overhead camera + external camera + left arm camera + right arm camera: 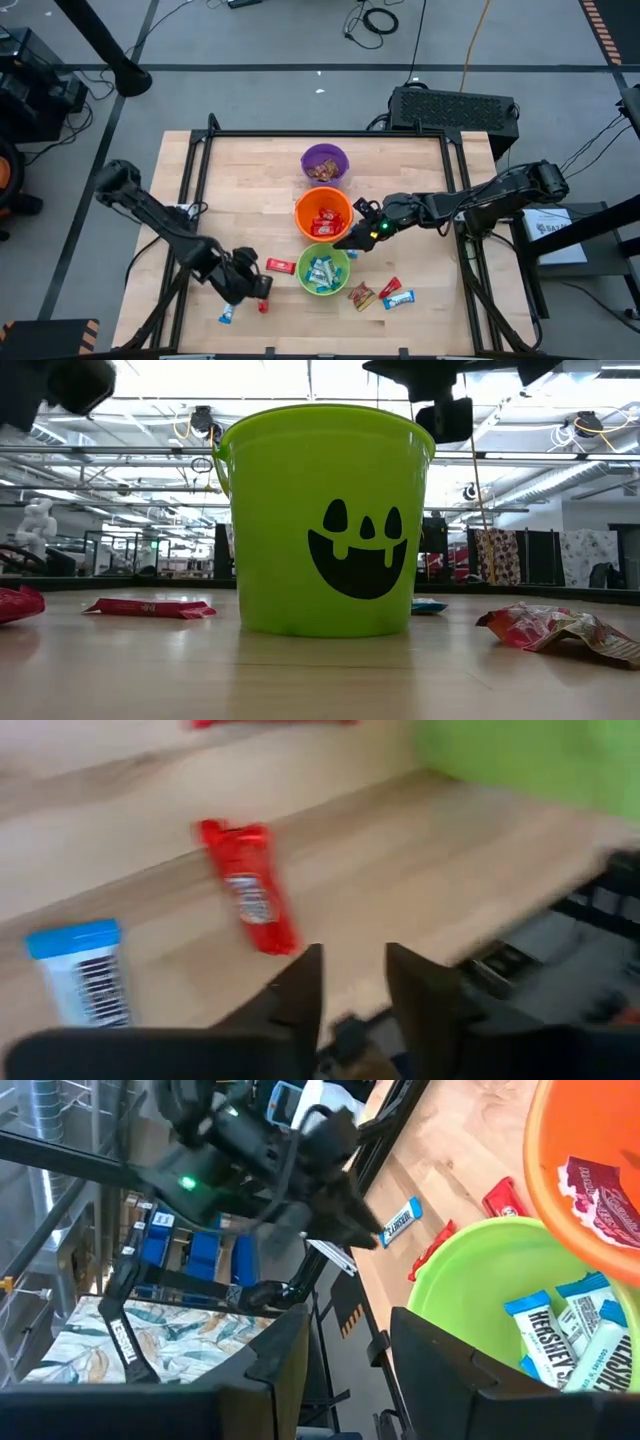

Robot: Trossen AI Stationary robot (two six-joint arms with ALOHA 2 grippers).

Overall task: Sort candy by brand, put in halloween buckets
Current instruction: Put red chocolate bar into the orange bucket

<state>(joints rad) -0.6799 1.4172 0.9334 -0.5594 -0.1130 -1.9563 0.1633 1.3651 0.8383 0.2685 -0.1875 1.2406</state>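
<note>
Your left gripper (262, 290), lower left of high view: fingers (300, 990) parted, holding nothing; red mini bar (247, 886) and blue-and-white bar (82, 972) lie on table (250, 200) just ahead. Your right gripper (350, 238), centre frame, hangs open and empty over green bucket (323, 270) (blue-and-white bars inside). Orange bucket (323, 215) holds red bars; purple bucket (324, 162) above it. Loose candy (388, 293) lower right.

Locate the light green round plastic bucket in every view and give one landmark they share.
High view: light green round plastic bucket, front centre of the table, nearest of three in a row.
Low view: fills the centre, face decal showing.
Left wrist view: blurred green patch at the frame's corner.
Right wrist view: open rim.
Shared landmark: red wrapped candy bar beside it.
</note>
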